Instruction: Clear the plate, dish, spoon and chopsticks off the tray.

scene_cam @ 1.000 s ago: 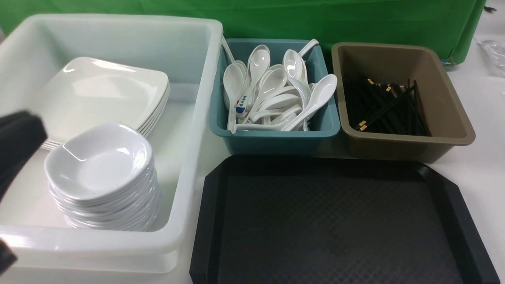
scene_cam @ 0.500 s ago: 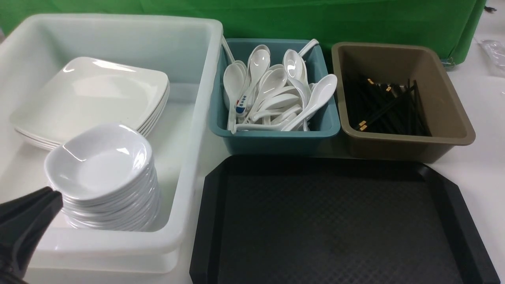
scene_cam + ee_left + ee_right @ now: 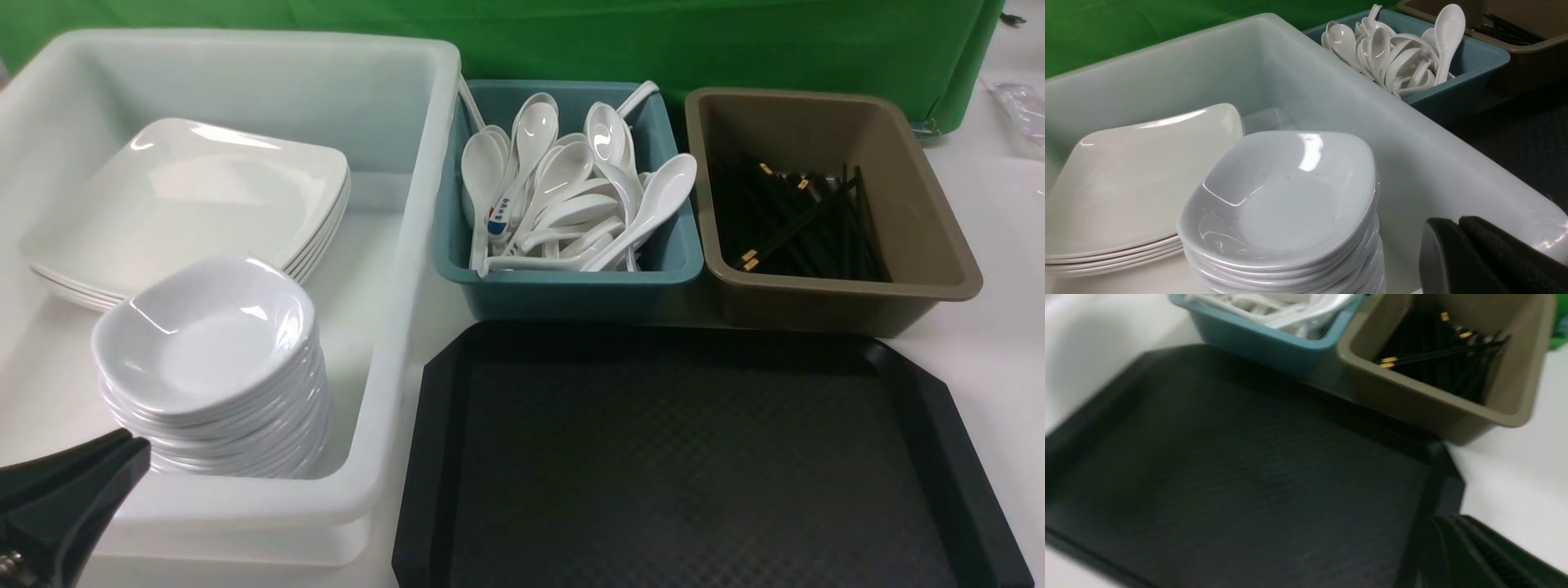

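Black tray (image 3: 694, 457), lower right of frame, sits bare w/ both grippers clenched on nothing — left gripper (image 3: 122, 453) at lower left, right gripper (image 3: 1457, 547) beside tray — clearing looks finished; next: just retract arms.

The left gripper (image 3: 122, 449) is black, with smooth plastic that narrows to a pointed tip. A small silver metal part, perhaps a screw, shows at its base. In the left wrist view its fingers (image 3: 1490, 253) have rounded ends, and one carries a rough, textured black pad. The right gripper (image 3: 1457, 555) is also black, with fine ribbed pads, but blurred.
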{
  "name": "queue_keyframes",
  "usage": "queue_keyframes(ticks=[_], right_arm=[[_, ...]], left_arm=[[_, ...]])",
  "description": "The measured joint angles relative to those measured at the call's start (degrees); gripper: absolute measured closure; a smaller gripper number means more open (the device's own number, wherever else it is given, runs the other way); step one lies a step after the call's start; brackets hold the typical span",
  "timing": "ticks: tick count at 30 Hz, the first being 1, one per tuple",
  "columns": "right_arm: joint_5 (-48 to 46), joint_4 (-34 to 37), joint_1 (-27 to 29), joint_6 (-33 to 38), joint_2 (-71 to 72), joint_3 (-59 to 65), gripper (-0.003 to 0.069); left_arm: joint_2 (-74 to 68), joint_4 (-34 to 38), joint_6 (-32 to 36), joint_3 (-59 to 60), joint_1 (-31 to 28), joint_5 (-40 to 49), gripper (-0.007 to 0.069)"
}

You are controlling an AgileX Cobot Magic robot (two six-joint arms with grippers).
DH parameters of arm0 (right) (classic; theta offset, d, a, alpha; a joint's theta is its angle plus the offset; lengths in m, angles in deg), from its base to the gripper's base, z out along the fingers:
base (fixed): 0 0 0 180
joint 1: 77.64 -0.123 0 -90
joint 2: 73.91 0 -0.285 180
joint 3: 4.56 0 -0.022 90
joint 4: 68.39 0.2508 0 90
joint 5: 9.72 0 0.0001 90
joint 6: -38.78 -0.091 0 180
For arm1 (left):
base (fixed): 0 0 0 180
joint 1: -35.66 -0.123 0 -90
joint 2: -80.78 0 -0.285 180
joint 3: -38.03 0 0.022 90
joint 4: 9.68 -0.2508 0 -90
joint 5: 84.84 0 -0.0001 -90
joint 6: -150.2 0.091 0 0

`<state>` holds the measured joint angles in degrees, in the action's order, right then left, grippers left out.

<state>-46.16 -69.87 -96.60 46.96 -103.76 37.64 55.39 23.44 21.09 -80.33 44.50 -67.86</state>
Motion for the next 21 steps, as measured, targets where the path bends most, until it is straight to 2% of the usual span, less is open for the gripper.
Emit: queue_keyframes(ticks=[4,7,12,21], right_arm=[[9.56,5.22,8.39,6.44,8.19,12.28,0.0643],[13.98,5.69,11.09,7.48,14.36,21.08,0.0643],[20.55,5.62,13.2,4.82,21.61,33.68,0.0643],[22.32,5.45,13.64,4.02,22.01,35.35,0.0642]], left_arm=[[0.0,-0.05,0.0,0.0,0.0,0.05,0.0612],[0.0,-0.05,0.0,0.0,0.0,0.17,0.0612],[0.0,-0.05,0.0,0.0,0.0,0.29,0.0612],[0.0,-0.43,0.0,0.06,0.0,0.66,0.0611]])
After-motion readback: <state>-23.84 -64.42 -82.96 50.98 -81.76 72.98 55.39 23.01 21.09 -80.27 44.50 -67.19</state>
